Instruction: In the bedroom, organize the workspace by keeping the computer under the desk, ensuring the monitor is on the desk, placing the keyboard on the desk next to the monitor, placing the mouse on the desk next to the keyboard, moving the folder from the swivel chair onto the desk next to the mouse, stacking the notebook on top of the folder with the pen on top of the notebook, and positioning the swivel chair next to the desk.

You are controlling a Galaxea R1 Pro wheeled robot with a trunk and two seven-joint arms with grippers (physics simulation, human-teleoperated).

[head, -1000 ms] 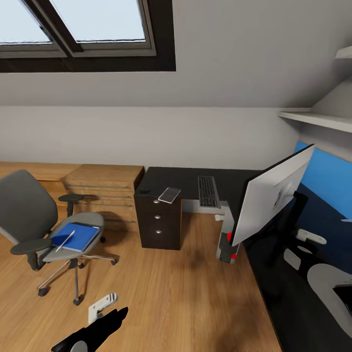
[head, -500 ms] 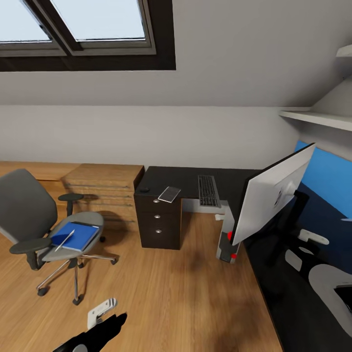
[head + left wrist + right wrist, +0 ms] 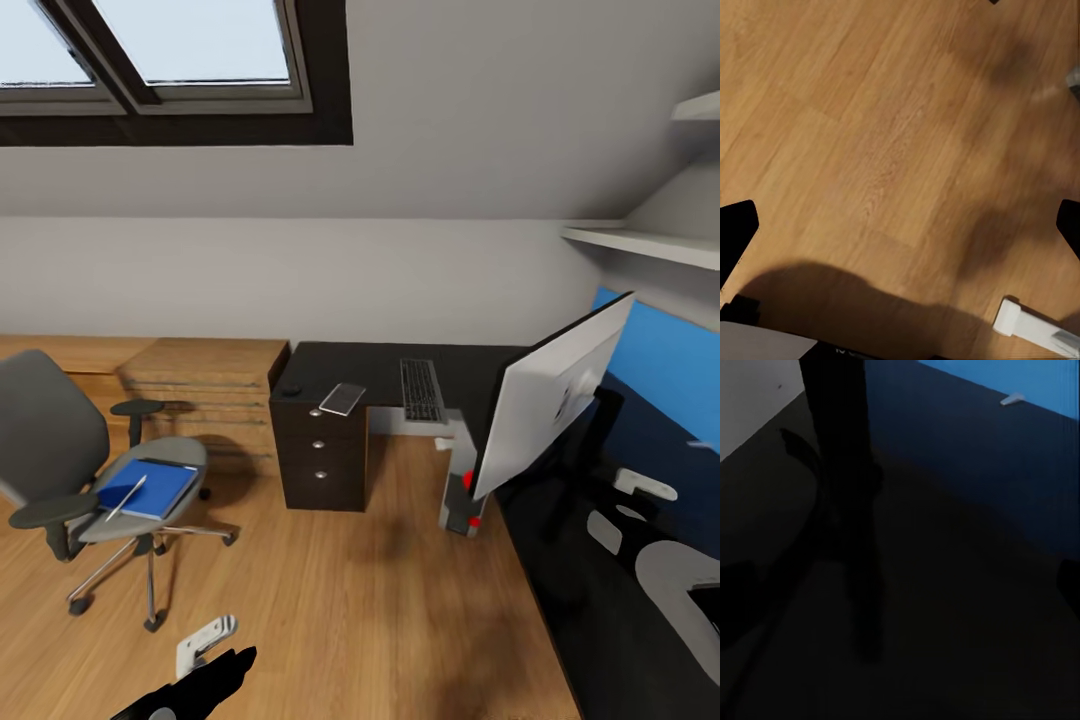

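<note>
Sloped attic walls and a skylight frame the bedroom, with wooden floor [image 3: 400, 600] running ahead of us. Our left end effector [image 3: 205, 645] hangs low over bare boards; its black fingertips [image 3: 1020, 319] show in the wrist view with nothing between them, so we read it as parted and holding nothing. Our right end effector [image 3: 640, 485] hovers over the glossy black surface [image 3: 480, 370] just behind the monitor [image 3: 550, 400], whose dark stand [image 3: 844, 495] looms close in the right wrist view; whether its jaws are parted we cannot tell.

Well ahead and outboard of the left end effector stands the swivel chair [image 3: 60, 450]. On its seat lies the blue folder [image 3: 150, 487], the pen [image 3: 127, 497] slanting across it, and a dark edge at the folder's far side may be the notebook, though it's too small to be sure. Farther off, on the surface, sit the keyboard [image 3: 422, 390], the small mouse [image 3: 292, 389] and a thin grey slab [image 3: 343, 398]. The computer [image 3: 462, 490] stands on the floor under the surface.

Our judgement: the folder comes next. We'd roll the base nearer the chair, bring the left end effector down level with the seat, and lift the pen off first so it can't roll away.
</note>
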